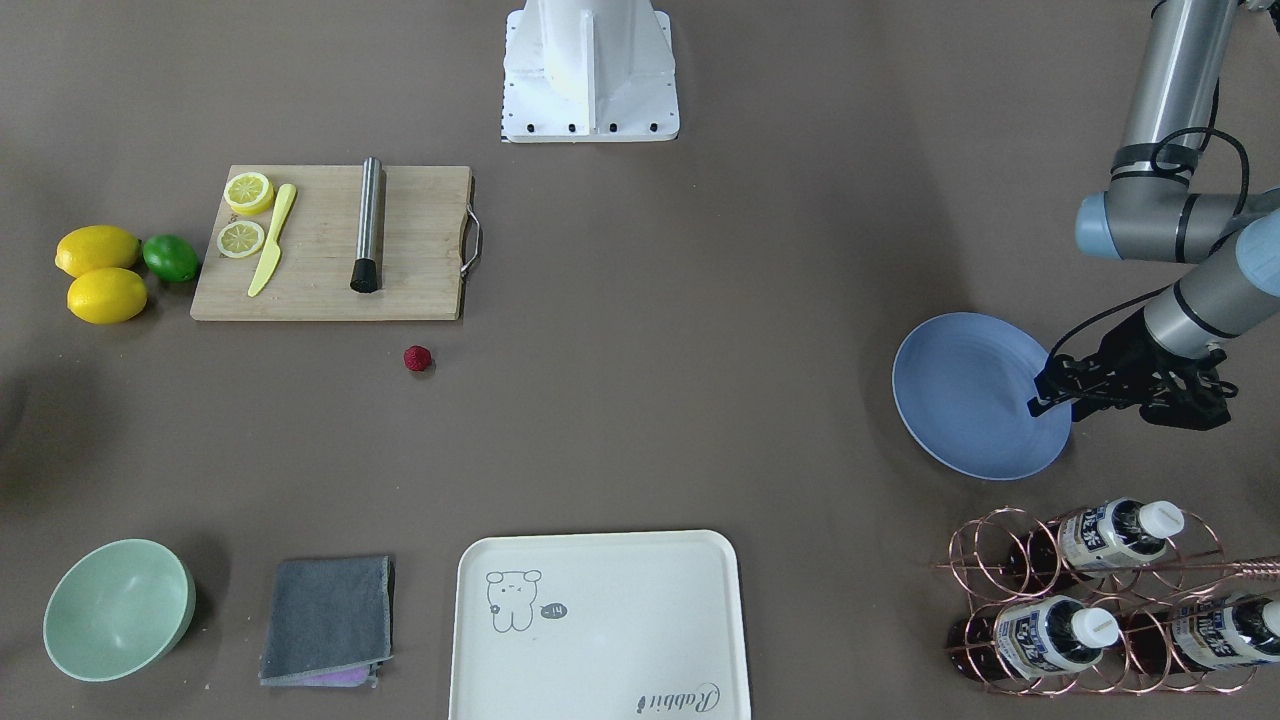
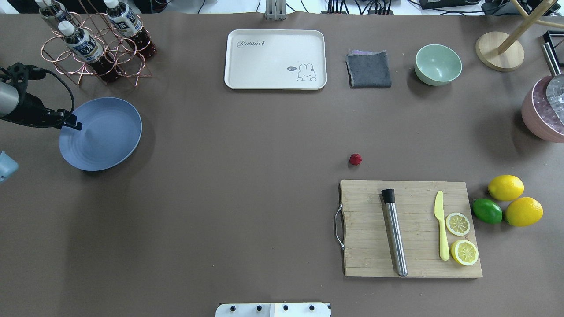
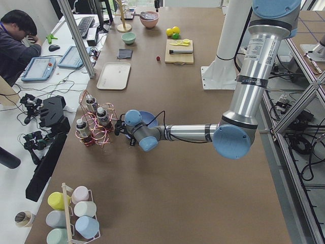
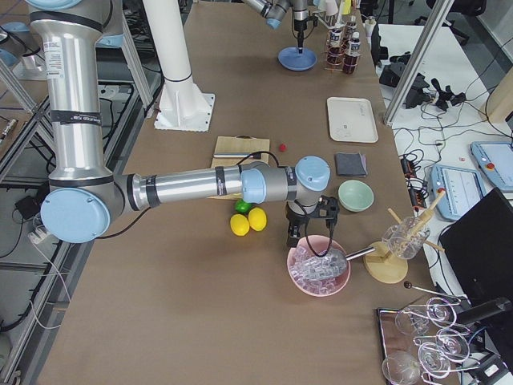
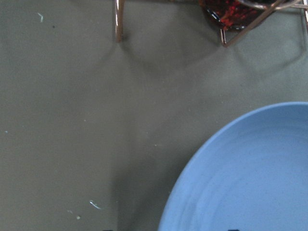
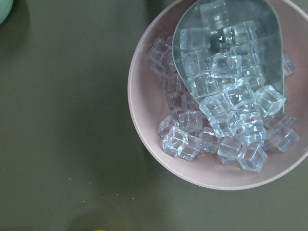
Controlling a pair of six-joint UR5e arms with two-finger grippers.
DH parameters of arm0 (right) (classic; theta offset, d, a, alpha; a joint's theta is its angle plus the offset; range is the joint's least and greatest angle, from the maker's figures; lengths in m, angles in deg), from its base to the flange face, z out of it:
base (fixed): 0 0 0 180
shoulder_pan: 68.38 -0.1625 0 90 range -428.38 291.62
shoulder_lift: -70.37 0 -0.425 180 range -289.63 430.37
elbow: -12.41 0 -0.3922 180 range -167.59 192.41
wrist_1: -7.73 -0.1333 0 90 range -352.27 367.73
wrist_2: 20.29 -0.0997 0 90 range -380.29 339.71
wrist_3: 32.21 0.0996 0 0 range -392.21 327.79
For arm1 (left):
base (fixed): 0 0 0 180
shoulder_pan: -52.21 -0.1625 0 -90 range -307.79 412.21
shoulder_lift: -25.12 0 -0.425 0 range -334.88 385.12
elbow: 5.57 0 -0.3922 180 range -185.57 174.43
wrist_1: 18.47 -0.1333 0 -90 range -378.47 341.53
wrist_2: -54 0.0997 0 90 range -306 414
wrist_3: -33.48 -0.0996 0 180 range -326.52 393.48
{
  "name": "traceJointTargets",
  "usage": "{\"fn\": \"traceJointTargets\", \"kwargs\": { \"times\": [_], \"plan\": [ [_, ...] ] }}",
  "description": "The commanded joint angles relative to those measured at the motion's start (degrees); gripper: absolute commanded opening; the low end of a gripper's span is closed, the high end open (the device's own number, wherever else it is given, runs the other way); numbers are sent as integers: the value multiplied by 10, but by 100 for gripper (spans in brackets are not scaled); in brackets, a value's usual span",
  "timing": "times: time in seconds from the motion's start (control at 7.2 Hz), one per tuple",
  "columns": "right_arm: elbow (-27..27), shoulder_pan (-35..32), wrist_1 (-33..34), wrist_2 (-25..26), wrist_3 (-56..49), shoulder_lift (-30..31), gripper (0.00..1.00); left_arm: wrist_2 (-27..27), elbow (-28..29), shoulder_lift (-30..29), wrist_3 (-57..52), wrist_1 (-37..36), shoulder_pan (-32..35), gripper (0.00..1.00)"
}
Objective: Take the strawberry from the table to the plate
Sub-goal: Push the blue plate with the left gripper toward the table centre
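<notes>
The strawberry (image 1: 417,358) lies on the brown surface (image 1: 700,400) just beside the wooden cutting board (image 1: 330,250), well apart from the blue plate (image 1: 960,400). The left gripper (image 1: 1038,393) hovers over the plate's rim, fingers spread and empty. The right gripper (image 4: 298,237) hangs above a pink bowl (image 6: 144,130) of ice cubes (image 6: 226,96); it is wide open.

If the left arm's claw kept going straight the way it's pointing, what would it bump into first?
The left gripper points down over the edge of the blue plate, so it would probably meet that rim first. Depth is unclear; it might just land on the table beside it.
</notes>
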Motion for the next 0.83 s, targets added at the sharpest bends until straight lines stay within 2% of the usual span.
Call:
{"fn": "traceJointTargets", "kwargs": {
  "times": [0.0, 0.42, 0.69],
  "plan": [
    [17, 7, 3, -2, 14, 0, 100, -2, -23, -1, 35, 4, 0, 0],
    [19, 15, 6, -11, 24, -8, 100, -2, -104, -11, 191, 3, -2, 0],
    [18, 25, 5, -17, 25, -15, 100, 17, -151, -41, 312, -2, -75, 0]
  ]
}}
